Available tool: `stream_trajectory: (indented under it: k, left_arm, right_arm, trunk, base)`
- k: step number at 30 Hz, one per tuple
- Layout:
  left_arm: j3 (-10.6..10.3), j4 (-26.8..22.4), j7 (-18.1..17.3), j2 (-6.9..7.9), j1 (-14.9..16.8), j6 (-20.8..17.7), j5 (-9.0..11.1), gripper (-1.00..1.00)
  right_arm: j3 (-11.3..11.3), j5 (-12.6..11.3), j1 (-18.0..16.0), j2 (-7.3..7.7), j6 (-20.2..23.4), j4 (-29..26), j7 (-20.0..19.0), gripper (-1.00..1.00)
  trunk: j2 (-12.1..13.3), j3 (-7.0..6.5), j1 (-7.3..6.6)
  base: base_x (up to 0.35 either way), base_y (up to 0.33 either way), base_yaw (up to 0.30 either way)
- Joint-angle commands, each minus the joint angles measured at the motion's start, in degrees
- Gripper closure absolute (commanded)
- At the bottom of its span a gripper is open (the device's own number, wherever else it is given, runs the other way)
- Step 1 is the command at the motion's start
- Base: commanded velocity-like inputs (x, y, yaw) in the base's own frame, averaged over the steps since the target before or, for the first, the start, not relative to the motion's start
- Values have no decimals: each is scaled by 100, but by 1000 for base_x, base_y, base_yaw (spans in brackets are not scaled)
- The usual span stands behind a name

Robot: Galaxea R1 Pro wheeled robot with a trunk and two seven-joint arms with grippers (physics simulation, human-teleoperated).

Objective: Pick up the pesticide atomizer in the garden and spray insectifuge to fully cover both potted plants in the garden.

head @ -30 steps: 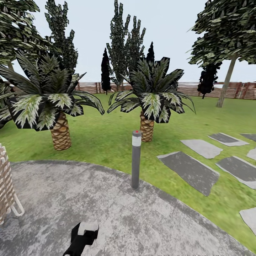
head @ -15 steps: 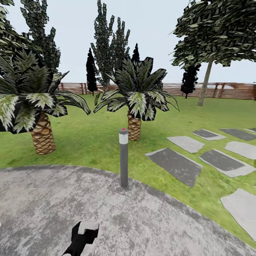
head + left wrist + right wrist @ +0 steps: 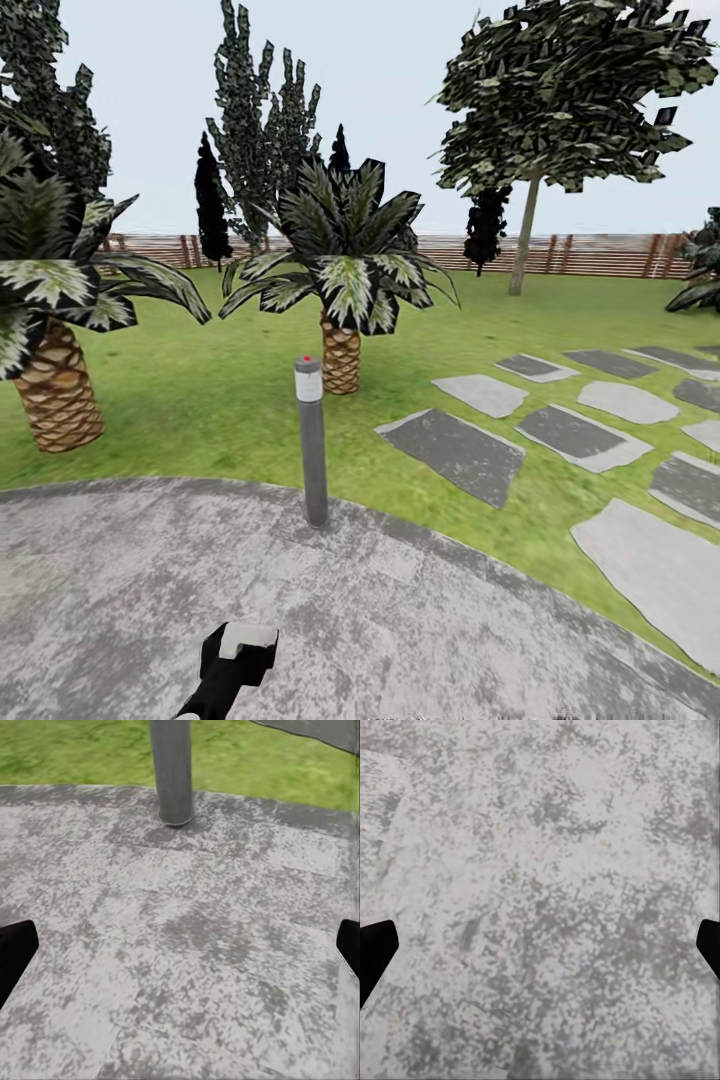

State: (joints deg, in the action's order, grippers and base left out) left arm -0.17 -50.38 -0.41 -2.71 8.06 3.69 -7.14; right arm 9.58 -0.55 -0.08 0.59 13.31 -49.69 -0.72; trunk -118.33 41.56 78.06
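The pesticide atomizer and the potted plants are out of view. I am in the garden, on the round grey stone patio (image 3: 400,620) at the edge of the green lawn (image 3: 230,400). Part of my left arm (image 3: 235,665) shows low in the head view. My left gripper (image 3: 180,952) hangs open over bare patio stone, its dark fingertips (image 3: 15,949) far apart, with the foot of a grey bollard lamp (image 3: 172,772) ahead of it. My right gripper (image 3: 540,949) is open too, over bare stone, holding nothing.
A grey bollard lamp (image 3: 312,440) stands at the patio's rim just ahead. Two palms (image 3: 340,270) (image 3: 50,300) grow on the lawn behind it. Flat stepping stones (image 3: 455,455) run off to the right. A brown slatted fence (image 3: 600,255) and tall trees (image 3: 560,90) close the back.
The head view has swung to the right, so lamp, palms and trees sit further left in the picture. The wicker chair at the left edge has left the view. More stepping stones show.
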Motion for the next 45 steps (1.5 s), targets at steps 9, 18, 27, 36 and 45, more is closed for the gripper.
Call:
stream_trajectory:
  k: [9, 18, 27, 36, 45]
  left_arm:
    - [8, 2, -3, -1, 2, 18, -60, -100]
    - [8, 2, -3, -1, 2, 18, -60, -100]
    - [8, 2, -3, -1, 2, 24, -60, -100]
    - [2, 2, -3, -2, 2, 26, -65, -100]
    - [3, -2, -3, -1, 2, 26, -68, -100]
  right_arm:
    - [9, -6, -1, 2, 32, -10, -6, -100]
    - [9, -7, -1, 3, 32, -11, -3, -100]
    - [9, -7, -1, 3, 32, -8, -7, -100]
    - [9, -7, -1, 3, 32, -9, -5, -100]
    - [9, -7, -1, 3, 32, -13, -4, -100]
  trunk:
    - [-365, 146, 198]
    - [-726, 286, 395]
    - [-806, 301, 439]
    - [-806, 281, 439]
    - [-806, 260, 439]
  base:
    - [0, 0, -259]
    - [0, 0, -259]
    - [0, 0, -259]
    - [0, -21, -259]
    - [0, -279, -259]
